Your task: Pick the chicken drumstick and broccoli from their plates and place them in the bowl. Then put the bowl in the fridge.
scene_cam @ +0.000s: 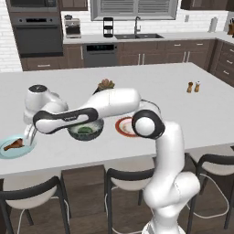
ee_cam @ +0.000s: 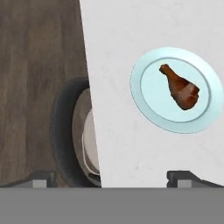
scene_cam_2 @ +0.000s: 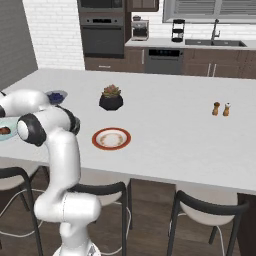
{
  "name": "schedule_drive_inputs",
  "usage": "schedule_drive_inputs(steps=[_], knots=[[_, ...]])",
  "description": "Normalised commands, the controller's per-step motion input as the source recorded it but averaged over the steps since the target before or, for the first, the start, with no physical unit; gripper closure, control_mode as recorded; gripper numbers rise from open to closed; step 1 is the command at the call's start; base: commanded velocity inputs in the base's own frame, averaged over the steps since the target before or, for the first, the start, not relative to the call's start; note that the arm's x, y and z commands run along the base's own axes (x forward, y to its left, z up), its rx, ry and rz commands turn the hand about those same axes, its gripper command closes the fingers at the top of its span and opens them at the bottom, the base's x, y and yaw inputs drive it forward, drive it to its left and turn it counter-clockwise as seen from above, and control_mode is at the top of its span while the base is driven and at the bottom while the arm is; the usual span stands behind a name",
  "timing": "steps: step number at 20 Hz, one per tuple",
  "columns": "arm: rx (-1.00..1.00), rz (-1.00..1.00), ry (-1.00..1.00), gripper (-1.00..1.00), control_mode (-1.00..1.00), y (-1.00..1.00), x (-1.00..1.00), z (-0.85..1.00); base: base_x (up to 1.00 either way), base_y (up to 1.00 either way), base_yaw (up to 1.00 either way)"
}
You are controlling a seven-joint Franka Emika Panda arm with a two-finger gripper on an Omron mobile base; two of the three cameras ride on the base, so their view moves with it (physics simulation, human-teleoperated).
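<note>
Reddish-brown chicken drumstick (ee_cam: 180, 89) on light blue plate (ee_cam: 148, 109); white, red-rimmed plate (scene_cam_2: 111, 138).

arm (scene_cam: 167, 151): glossy white rounded links | joints: dark bands | wrist link: black with pale lettering

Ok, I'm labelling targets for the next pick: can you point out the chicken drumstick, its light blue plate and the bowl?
chicken drumstick (ee_cam: 181, 89), hand view, on the thick meaty end.
light blue plate (ee_cam: 151, 114), hand view, on the bare rim below the drumstick.
bowl (scene_cam: 85, 134), left base view, on the dark outer wall beneath the arm.

Base views flank the arm facing the counter (scene_cam: 183, 109); hand view looks straight down.
</note>
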Motion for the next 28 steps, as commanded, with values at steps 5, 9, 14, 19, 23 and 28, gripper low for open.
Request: schedule_drive_inputs(steps=[5, 9, 14, 19, 23, 28], knots=[[-0.10, 0.11, 0.00, -1.00, -1.00, 0.21, 0.32, 0.00, 0.00, 0.00, 0.00], [0.07, 0.11, -0.11, -1.00, -1.00, -0.67, -0.48, -0.42, 0.00, 0.00, 0.00], [0.23, 0.06, -0.21, -1.00, -1.00, -1.00, -1.00, -0.95, 0.00, 0.00, 0.00], [0.45, 0.07, -0.29, -1.00, -1.00, -1.00, -0.77, -0.51, 0.00, 0.00, 0.00], [0.59, 0.14, -0.15, -1.00, -1.00, -0.55, 0.09, 0.25, 0.00, 0.00, 0.00], [0.04, 0.14, 0.37, -1.00, -1.00, 0.14, 0.62, 0.17, 0.00, 0.00, 0.00]])
